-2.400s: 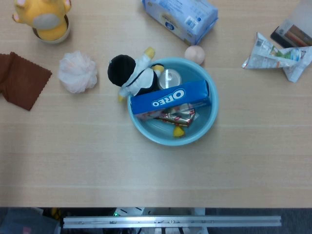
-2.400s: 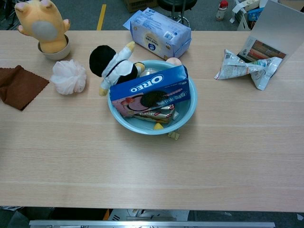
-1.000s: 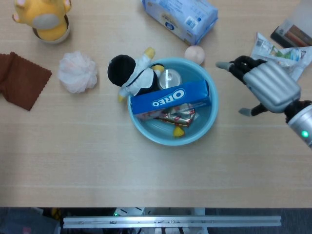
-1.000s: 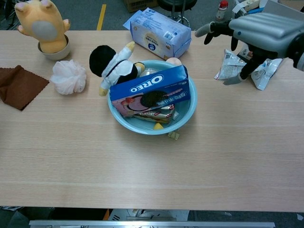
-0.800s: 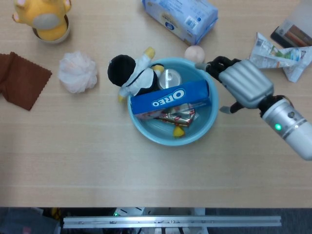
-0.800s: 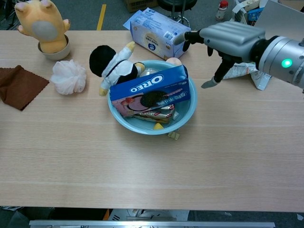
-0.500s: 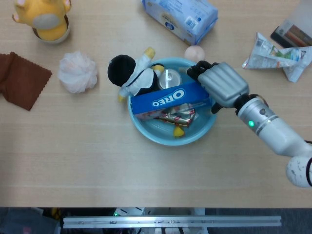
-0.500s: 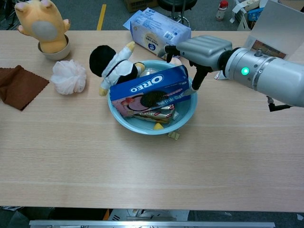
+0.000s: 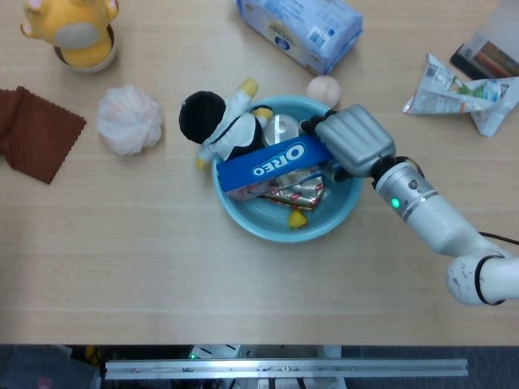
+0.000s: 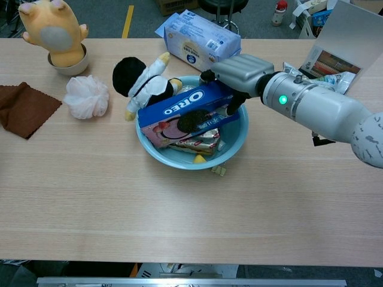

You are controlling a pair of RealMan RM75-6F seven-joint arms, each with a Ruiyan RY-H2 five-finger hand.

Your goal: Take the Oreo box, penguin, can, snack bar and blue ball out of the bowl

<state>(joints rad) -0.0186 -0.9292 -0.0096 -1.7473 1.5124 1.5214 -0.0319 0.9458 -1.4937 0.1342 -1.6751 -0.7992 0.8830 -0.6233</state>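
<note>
The light blue bowl (image 9: 276,231) (image 10: 179,164) stands mid-table. A blue Oreo box (image 9: 268,162) (image 10: 179,107) lies slanted across it. My right hand (image 9: 353,142) (image 10: 239,69) grips the box's right end, fingers over its top edge and thumb against its front face. The black-and-white penguin (image 9: 215,121) (image 10: 140,81) leans over the bowl's left rim. A silver can (image 9: 281,128) shows behind the box. The snack bar (image 9: 296,193) (image 10: 200,142) lies under the box. No blue ball is visible. My left hand appears in neither view.
A blue tissue pack (image 9: 300,28) and a small peach ball (image 9: 323,89) lie behind the bowl. At the left are a white puff (image 9: 128,119), a brown cloth (image 9: 32,134) and a yellow plush (image 9: 73,32). A crumpled packet (image 9: 462,93) lies at the right.
My right arm came in from the right, reached over the bowl's rim and closed on the Oreo box's right end. The box has tilted slightly.
</note>
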